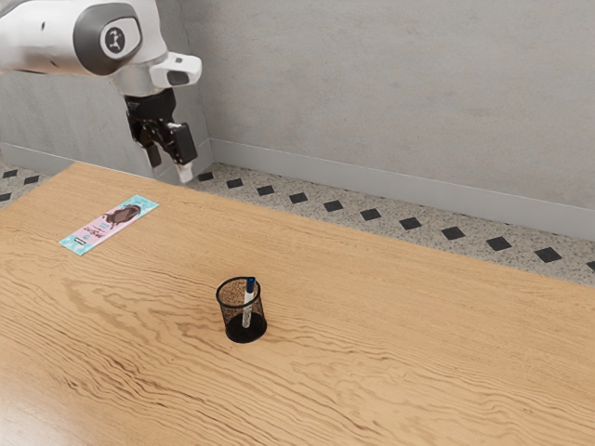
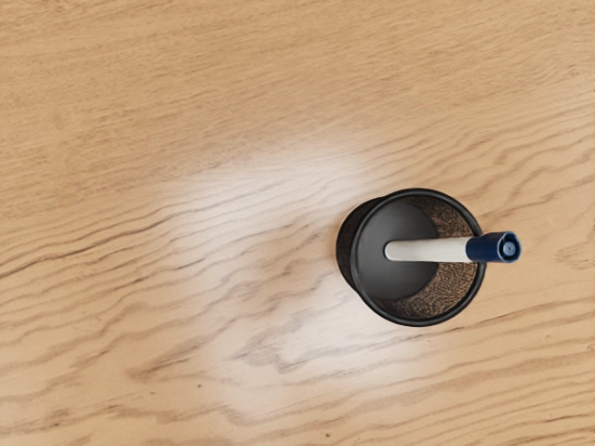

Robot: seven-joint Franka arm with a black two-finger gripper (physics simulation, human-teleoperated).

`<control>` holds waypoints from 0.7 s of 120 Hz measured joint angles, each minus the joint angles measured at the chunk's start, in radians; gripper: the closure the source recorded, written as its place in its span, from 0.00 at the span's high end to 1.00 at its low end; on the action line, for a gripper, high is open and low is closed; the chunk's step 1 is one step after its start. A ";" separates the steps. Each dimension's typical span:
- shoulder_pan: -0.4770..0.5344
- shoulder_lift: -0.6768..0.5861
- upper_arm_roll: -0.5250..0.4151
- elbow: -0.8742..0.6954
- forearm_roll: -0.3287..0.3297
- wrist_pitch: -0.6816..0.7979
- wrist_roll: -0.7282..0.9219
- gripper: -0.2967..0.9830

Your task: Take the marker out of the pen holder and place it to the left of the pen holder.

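Exterior view, left to right: a pink-and-turquoise packet [image 1: 109, 225] lies flat on the table [image 1: 372, 353]. Our fingers [image 1: 182, 147] stand spread, raised, nothing between them. The blue-capped marker [image 1: 250, 283] leans inside the black mesh pen holder [image 1: 233, 331], cap up. We judge the step in hand to be the approach; next we should travel over the cap, align and descend. From above, the wrist view adds the cap overhanging the rim and the holder's inner floor; the exterior view supplies our height and the packet.

Wood-grained table [image 1: 418, 372] with a black pen holder [image 1: 231, 316] and a flat packet [image 1: 110, 225]
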 joint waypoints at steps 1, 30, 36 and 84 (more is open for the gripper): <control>0.000 0.000 0.000 0.000 0.000 0.000 0.000 0.77; 0.036 0.043 -0.058 0.023 0.015 0.000 0.003 0.77; 0.029 0.085 -0.106 0.026 0.034 0.002 0.010 0.77; -0.007 0.189 -0.247 -0.092 0.159 0.050 0.110 0.77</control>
